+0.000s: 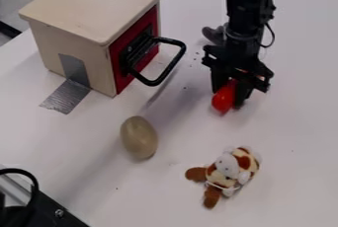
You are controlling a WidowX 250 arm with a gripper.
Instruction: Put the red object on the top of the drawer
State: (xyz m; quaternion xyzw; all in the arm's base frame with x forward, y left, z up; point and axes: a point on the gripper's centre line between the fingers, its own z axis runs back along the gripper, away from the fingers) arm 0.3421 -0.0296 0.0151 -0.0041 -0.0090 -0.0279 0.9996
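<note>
Camera view has your claw [231,97] right of the middle of the scene, pointing down low over the bench [284,132], with its fingers pinching the red object [224,97] between them. You can see the rounded red end poking out toward the near left; whether it touches the bench, you cannot tell. Above the claw, your black arm [247,18] comes down from the far edge. Just left of the arm, on the far side of the claw, you have a dark grey thing [212,34], too unclear to name. Farther left stands the wooden drawer box [92,4], well apart from the red object. Its red front [150,21] faces right, and the black handle [173,65] juts out toward your claw. Silver tape [66,95] runs down its near side onto the bench. Nearer you, between the box and the near edge, lies a beige egg-shaped object [139,138]. To its right, on the near side of the claw, you find a white and brown plush toy [231,169]. Black gear [49,211] with a looped cable fills your near left corner
</note>
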